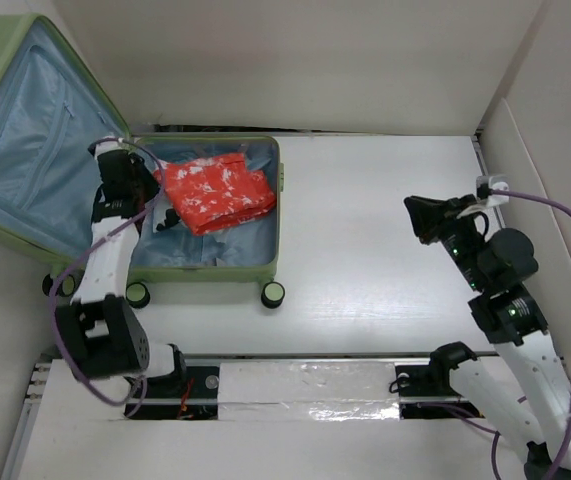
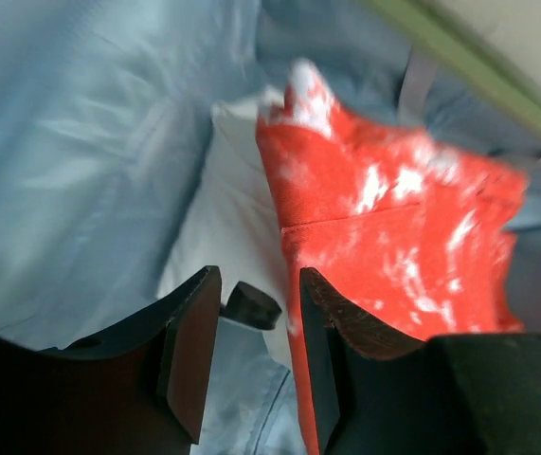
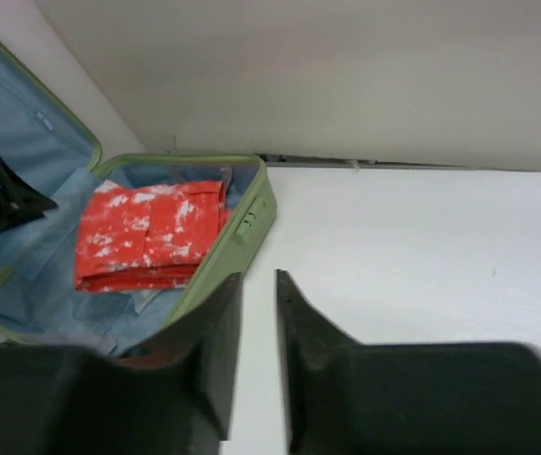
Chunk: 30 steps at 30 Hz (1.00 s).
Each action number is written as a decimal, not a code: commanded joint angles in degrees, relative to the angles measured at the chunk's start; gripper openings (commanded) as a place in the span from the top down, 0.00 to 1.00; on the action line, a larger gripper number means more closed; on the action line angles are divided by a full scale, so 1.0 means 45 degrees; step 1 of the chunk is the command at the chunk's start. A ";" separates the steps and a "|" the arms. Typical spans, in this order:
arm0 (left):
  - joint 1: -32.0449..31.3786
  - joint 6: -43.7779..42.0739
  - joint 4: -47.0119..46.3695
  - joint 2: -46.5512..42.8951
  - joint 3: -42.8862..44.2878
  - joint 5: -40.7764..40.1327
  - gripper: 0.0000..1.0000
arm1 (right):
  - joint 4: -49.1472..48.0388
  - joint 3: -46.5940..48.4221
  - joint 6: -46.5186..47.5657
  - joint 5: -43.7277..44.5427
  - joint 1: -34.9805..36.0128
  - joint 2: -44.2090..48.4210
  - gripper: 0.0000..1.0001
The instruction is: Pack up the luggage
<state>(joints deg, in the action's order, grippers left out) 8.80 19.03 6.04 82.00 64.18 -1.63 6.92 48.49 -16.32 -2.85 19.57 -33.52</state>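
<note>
White table [image 1: 385, 230] bears blue-lined green luggage [image 1: 25, 140], folded red cloth [image 1: 215, 192] inside, left hand [image 2: 259, 281] parted

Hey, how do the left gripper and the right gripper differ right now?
The left gripper hangs over the open luggage, beside the red-and-white cloth; the right gripper hangs over the table, well clear of the luggage. The left gripper's jaws stand wider apart than the right gripper's narrow gap. Both hold nothing.
</note>
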 commanded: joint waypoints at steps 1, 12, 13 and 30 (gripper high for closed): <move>-0.0059 0.0595 -0.0192 -0.2885 -0.0219 -0.1607 0.64 | -0.1377 -0.0596 0.0091 -0.1179 0.0025 -0.0636 0.80; -0.0414 0.0754 0.2718 -0.7633 0.0034 -0.8773 1.00 | -0.2553 -0.1459 0.0266 -0.2140 0.0025 -0.1634 1.00; -0.0238 0.0656 0.3145 -0.7655 0.0034 -0.9765 1.00 | -0.2514 -0.1498 0.0286 -0.1966 0.0025 -0.1518 1.00; 0.0973 -0.0656 0.4945 -0.5428 0.0758 -1.4288 0.39 | -0.1791 -0.1166 0.0676 -0.2335 0.0260 -0.1067 0.97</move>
<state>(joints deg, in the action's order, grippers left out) 11.14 17.30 27.94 58.26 66.48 -63.90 -0.32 41.41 -14.52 -11.86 20.05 -39.00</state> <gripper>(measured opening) 0.611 0.027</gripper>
